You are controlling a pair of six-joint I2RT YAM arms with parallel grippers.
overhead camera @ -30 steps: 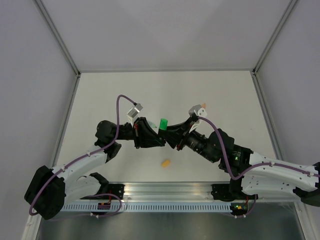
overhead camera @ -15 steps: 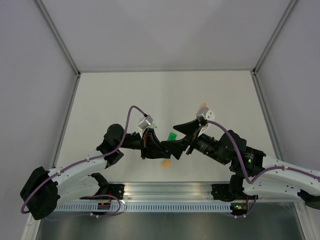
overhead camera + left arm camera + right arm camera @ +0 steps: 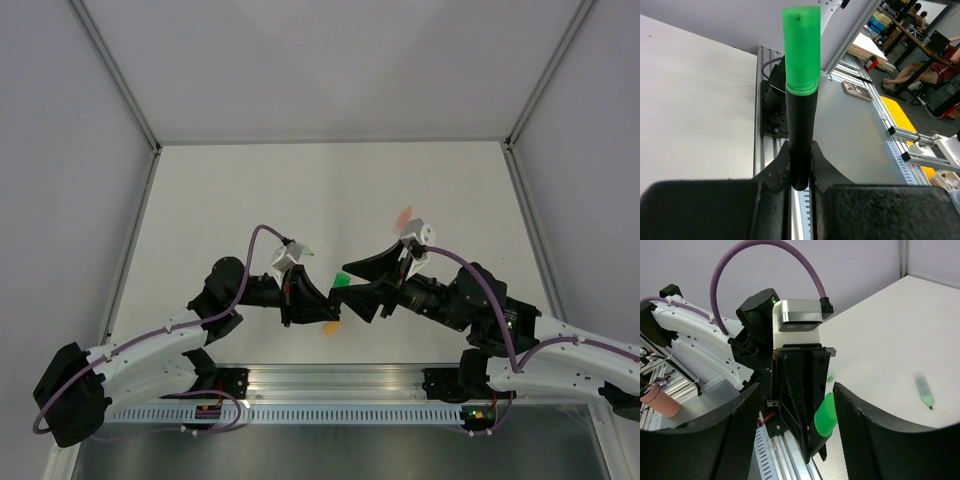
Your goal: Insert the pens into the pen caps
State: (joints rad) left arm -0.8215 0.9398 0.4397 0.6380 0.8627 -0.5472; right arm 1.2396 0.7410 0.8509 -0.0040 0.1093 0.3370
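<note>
Left arm point(image 3: 150, 342) and right arm point(image 3: 572, 365), based at six o'clock: white shells, black joints, purple cables point(image 3: 256, 232), silver wrist cameras point(image 3: 285, 258).

The left tool point(image 3: 800, 172) is matt black plastic, faintly grainy. The black pen point(image 3: 800, 130) between its jaws is smooth plastic with a soft satin sheen. The bright green cap point(image 3: 801, 50) at its far end is smooth, slightly translucent plastic with a dull gloss. Beyond that tool runs a rail point(image 3: 761, 155) of bare, brushed-looking metal.

The right tool point(image 3: 795, 390) has fingers point(image 3: 715, 445) of black plastic with a fine hatched grain. Facing it, the camera housing point(image 3: 799, 321) is silvery satin metal, and the purple cable point(image 3: 740, 255) has a smooth, glossy sheath. Beside it, the pale green pen point(image 3: 923, 389) is translucent plastic, lying on the white, matt, smooth surface point(image 3: 880, 340).
</note>
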